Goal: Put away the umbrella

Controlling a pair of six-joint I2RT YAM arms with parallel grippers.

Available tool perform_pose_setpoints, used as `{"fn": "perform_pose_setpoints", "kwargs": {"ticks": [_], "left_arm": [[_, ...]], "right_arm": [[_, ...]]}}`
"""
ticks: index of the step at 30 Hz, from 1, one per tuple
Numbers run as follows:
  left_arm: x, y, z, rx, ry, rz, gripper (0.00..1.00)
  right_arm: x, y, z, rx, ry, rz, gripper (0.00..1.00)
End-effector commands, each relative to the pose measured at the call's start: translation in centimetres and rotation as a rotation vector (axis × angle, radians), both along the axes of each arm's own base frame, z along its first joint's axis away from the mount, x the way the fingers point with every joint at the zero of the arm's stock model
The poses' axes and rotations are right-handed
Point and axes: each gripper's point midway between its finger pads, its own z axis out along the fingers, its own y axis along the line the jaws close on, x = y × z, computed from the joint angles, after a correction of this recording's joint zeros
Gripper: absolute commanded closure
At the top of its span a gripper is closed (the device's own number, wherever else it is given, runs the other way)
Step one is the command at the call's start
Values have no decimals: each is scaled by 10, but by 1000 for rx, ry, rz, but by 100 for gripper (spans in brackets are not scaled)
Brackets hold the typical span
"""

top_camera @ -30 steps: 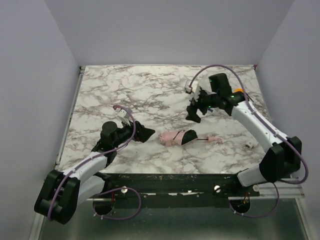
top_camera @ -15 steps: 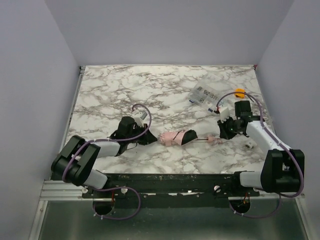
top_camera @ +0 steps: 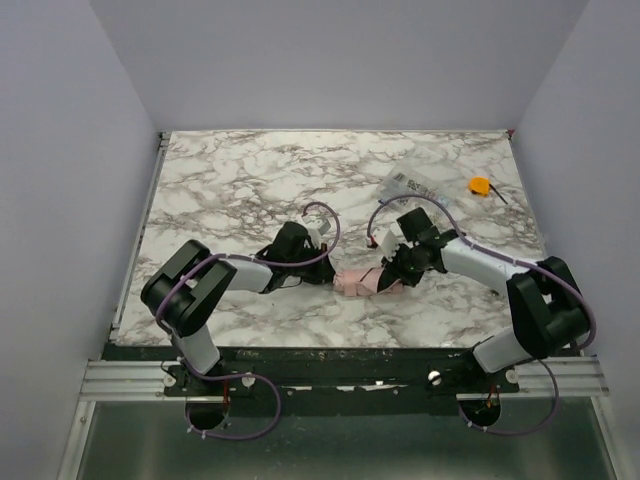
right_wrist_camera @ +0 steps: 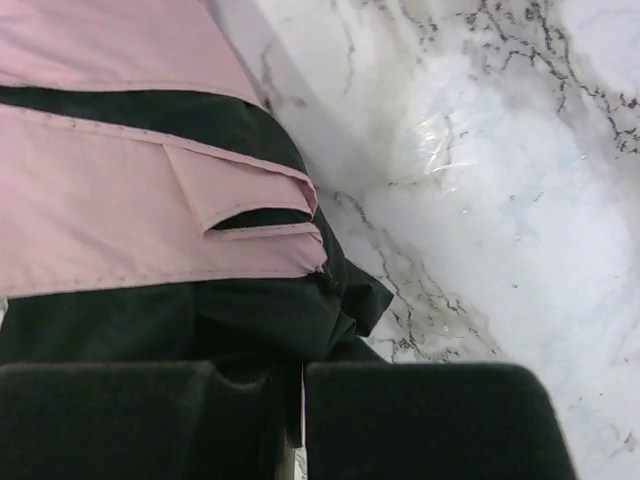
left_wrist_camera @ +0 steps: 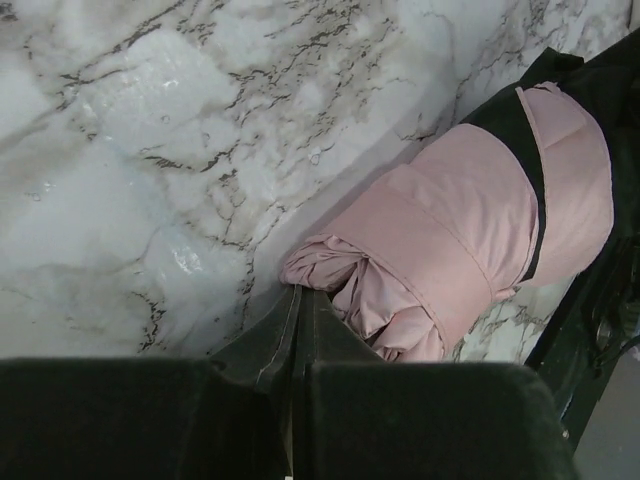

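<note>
Counted one umbrella [top_camera: 362,280], one packet [top_camera: 415,187], one orange object [top_camera: 480,186]. Found the umbrella by the near edge's middle, touched between left gripper [top_camera: 322,270], fingers together at its bunched end, and right gripper [top_camera: 393,272], fingers together against dark fabric.

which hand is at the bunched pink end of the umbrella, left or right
The left hand: its tips sit at the bunched end of the pale pink folded fabric umbrella. The right hand faces black fabric.
</note>
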Motion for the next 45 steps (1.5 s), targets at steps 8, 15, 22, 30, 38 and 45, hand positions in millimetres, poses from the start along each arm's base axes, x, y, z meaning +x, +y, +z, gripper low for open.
{"fn": "perform_pose_setpoints", "kwargs": {"ticks": [8,15,22,30,38,45], "left_arm": [[10,45,14,73,-103,144,89],[21,90,68,84,-297,282,71],[5,117,131,-11,-501,345,2],[-26,140,142,-68,-562,385,2],[-41,151,138,-96,-583,408,2],[-42,146,140,-119,-579,392,2]], "right_arm": [[19,-41,22,-30,14,-96,88],[29,-50,84,-3,-148,60,43],[0,37,133,411,-202,616,0],[2,104,76,240,-109,637,0],[9,69,18,3,-91,526,10],[-7,74,-18,6,-16,457,62]]}}
